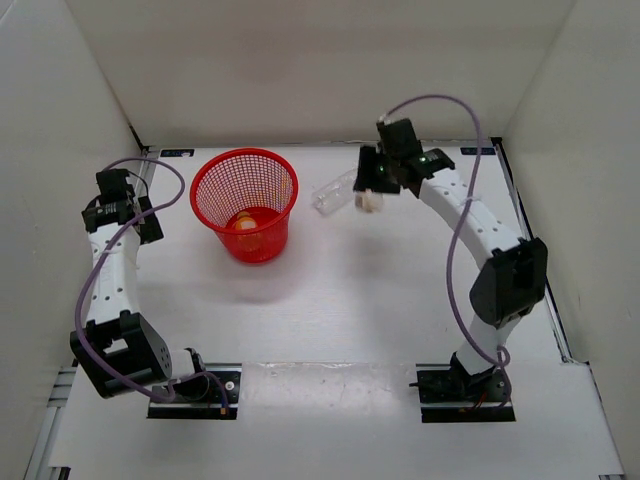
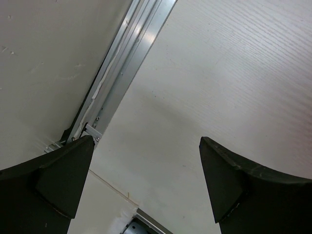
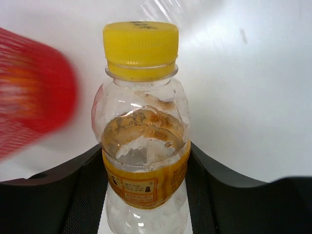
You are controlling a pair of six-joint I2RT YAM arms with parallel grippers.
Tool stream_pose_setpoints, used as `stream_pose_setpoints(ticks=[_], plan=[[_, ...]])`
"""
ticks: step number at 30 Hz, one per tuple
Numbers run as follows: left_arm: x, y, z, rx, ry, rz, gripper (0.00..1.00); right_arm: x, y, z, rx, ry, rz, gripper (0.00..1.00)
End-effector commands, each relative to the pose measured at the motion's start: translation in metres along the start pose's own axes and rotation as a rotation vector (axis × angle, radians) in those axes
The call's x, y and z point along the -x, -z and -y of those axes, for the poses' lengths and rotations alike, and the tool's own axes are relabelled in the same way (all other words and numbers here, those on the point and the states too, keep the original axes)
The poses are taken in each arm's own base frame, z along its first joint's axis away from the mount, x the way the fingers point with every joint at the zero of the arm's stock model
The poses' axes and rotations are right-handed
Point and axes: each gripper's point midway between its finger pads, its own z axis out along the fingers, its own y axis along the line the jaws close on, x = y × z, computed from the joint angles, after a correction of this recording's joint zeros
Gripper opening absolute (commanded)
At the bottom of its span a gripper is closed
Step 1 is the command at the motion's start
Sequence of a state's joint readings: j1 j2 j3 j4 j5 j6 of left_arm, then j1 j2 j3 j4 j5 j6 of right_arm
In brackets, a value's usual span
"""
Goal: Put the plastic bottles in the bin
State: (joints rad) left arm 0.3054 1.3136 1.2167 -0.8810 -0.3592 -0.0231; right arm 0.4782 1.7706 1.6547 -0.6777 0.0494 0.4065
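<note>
1. Red mesh bin left of centre, holding something orange; near it, right gripper carrying a bottle.
2. Wide apart and empty: left gripper.
3. Clamped at labelled waist: yellow-capped bottle; probably light, thin-walled, slick; grip gently there.

In the right wrist view the red bin, at 9 o'clock, is a blur, and the left edge cuts it off. The bottle loses its bottom at 6 o'clock. From above, an orange thing deep in the bin is too small to tell. The right gripper hides part of the bottle there.
</note>
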Motion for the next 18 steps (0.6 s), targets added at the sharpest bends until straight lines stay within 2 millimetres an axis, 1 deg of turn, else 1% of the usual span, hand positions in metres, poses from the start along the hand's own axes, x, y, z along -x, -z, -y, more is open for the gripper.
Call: stream_pose_setpoints(ticks=[1, 2, 3, 4, 5, 6, 7, 8, 9, 10, 11, 12, 13, 14, 15, 16, 17, 18], plan=[[0.01, 0.002, -0.003, 0.018, 0.024, 0.037, 1.0, 0.101, 0.07, -0.095, 0.278, 0.103, 0.373, 0.1], [0.009, -0.001, -0.002, 0.018, 0.019, 0.025, 1.0, 0.102, 0.074, -0.122, 0.365, 0.122, 0.377, 0.12], [0.011, -0.003, -0.001, 0.018, 0.027, 0.023, 1.0, 0.106, 0.075, -0.139, 0.422, 0.14, 0.384, 0.17], [0.011, -0.003, -0.001, 0.018, 0.027, 0.023, 1.0, 0.114, 0.072, -0.166, 0.493, 0.155, 0.391, 0.24], [0.011, -0.003, -0.001, 0.018, 0.027, 0.023, 1.0, 0.115, 0.071, -0.182, 0.544, 0.154, 0.377, 0.27], [0.011, -0.003, -0.001, 0.018, 0.027, 0.023, 1.0, 0.118, 0.069, -0.192, 0.582, 0.153, 0.369, 0.32], [0.011, -0.003, -0.001, 0.018, 0.027, 0.023, 1.0, 0.108, 0.064, -0.218, 0.668, 0.179, 0.315, 0.39], [0.011, -0.003, -0.001, 0.018, 0.027, 0.023, 1.0, 0.106, 0.061, -0.225, 0.703, 0.182, 0.295, 0.43], [0.007, -0.004, 0.002, 0.008, 0.023, 0.013, 1.0, 0.097, 0.059, -0.237, 0.739, 0.184, 0.266, 0.47], [0.009, -0.005, 0.002, 0.007, 0.027, 0.021, 1.0, 0.082, 0.047, -0.247, 0.756, 0.195, 0.221, 0.51], [0.007, -0.004, 0.001, 0.007, 0.027, 0.022, 1.0, 0.076, 0.048, -0.254, 0.778, 0.206, 0.207, 0.55], [0.007, -0.004, 0.004, -0.005, 0.026, 0.021, 1.0, 0.071, 0.053, -0.262, 0.812, 0.222, 0.2, 0.57], [0.003, -0.005, 0.004, -0.005, 0.023, 0.013, 1.0, 0.057, 0.05, -0.273, 0.833, 0.249, 0.176, 0.59], [0.003, -0.005, 0.006, -0.014, 0.023, 0.012, 1.0, 0.049, 0.044, -0.279, 0.836, 0.27, 0.164, 0.65], [0.003, -0.005, 0.006, -0.014, 0.023, 0.012, 1.0, 0.048, 0.049, -0.285, 0.849, 0.318, 0.186, 0.71], [0.003, -0.005, 0.006, -0.014, 0.023, 0.012, 1.0, 0.038, 0.05, -0.291, 0.849, 0.338, 0.177, 0.8], [0.003, -0.005, 0.006, -0.014, 0.023, 0.012, 1.0, 0.041, 0.045, -0.287, 0.807, 0.326, 0.186, 0.9], [0.003, -0.005, 0.008, -0.025, 0.023, 0.012, 1.0, 0.044, 0.047, -0.284, 0.793, 0.331, 0.197, 0.99]])
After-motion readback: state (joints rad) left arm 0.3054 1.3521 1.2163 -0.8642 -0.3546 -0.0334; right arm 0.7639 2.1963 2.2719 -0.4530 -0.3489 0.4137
